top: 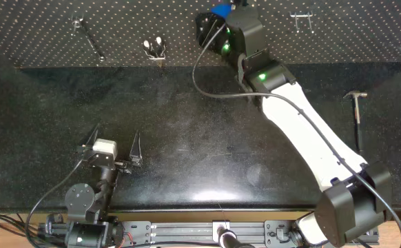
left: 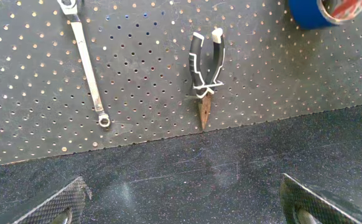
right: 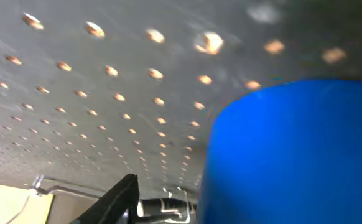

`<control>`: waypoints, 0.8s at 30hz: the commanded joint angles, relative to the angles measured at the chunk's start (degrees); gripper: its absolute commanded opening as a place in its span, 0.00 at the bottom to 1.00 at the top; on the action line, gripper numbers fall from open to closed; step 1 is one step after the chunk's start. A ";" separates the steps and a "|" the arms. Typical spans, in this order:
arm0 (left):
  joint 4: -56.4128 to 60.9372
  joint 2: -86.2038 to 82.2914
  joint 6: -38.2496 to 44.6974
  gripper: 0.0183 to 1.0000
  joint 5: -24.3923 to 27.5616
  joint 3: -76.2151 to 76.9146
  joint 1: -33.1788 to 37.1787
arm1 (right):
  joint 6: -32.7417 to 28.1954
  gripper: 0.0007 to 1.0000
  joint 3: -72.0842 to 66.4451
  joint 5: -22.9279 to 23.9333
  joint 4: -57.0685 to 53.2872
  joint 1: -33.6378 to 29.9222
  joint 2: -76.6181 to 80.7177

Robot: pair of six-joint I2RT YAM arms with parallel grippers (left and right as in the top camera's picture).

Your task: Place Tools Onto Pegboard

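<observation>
Blue tape roll (top: 221, 9) sat pressed against the pegboard (top: 35, 27), right at the tip of the right gripper (top: 213, 21). One finger (right: 122, 193) showed just beside the roll, but whether that gripper clamped it could not be told. To the gripper's left on the board hung the pliers (left: 204, 74) and, farther off, the wrench (left: 88, 65). A wire hook (top: 302, 21) stood to its right. The hammer (top: 357, 110) lay on the table (top: 200, 131), well apart from both grippers. The left gripper (top: 116, 134) was held well above the table with its fingers spread wide, holding nothing.
</observation>
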 commanded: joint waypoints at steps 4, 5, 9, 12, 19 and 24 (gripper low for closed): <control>-0.33 -0.59 0.68 1.00 1.29 -0.07 0.11 | 1.16 0.46 0.61 -0.55 0.17 -0.44 -1.57; -0.33 -0.57 0.68 1.00 1.29 -0.07 0.11 | 1.14 0.46 0.61 -0.57 0.17 -0.44 -1.57; -0.33 -0.57 0.68 1.00 1.29 -0.07 0.11 | 1.33 0.46 0.61 -2.97 0.17 -0.83 -1.60; -0.33 -0.59 0.68 1.00 1.29 -0.07 0.11 | 1.42 0.46 0.61 -4.20 0.17 -1.05 -1.64; -0.33 -0.57 0.68 1.00 1.29 -0.07 0.11 | 1.53 0.46 4.72 -4.76 -8.22 -1.38 -1.66; -0.33 -0.59 0.68 0.99 1.29 -0.07 0.11 | 1.55 0.46 7.17 -4.81 -14.23 -2.01 -1.66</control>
